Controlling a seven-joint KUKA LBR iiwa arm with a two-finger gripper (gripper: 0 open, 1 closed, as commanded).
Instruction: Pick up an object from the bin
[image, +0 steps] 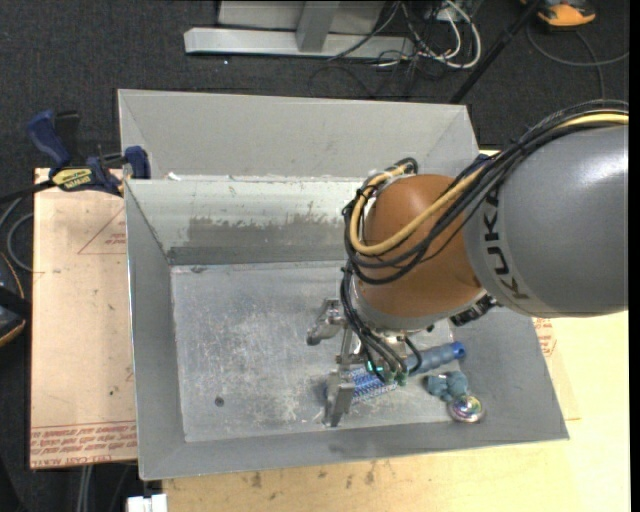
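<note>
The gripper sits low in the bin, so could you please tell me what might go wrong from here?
The gripper stands open over bare floor; the blue toothed piece lies beside its nearer finger, so closing may miss it. That finger is also near the bin's front wall and might scrape it.

**Worn metal bin under a smooth-shelled arm**

The bin (230, 350) is matt grey sheet metal. Its floor is scratched and rubbed to a pale, chalky roughness, and a darker scuffed band runs along the back wall. The wrist cover (410, 250) is orange-brown, smooth and softly glossy like moulded plastic. The arm shell (570, 230) is a satin grey with an even, painted look. Yellow and black cables (356, 225) have smooth, rubbery sheaths. The jaws are bare dull metal. A toothed blue piece (372, 390) and a blue cylinder (443, 355) look like plastic. A grey-blue piece (450, 385) ends in a shiny metal disc (465, 407).
</note>
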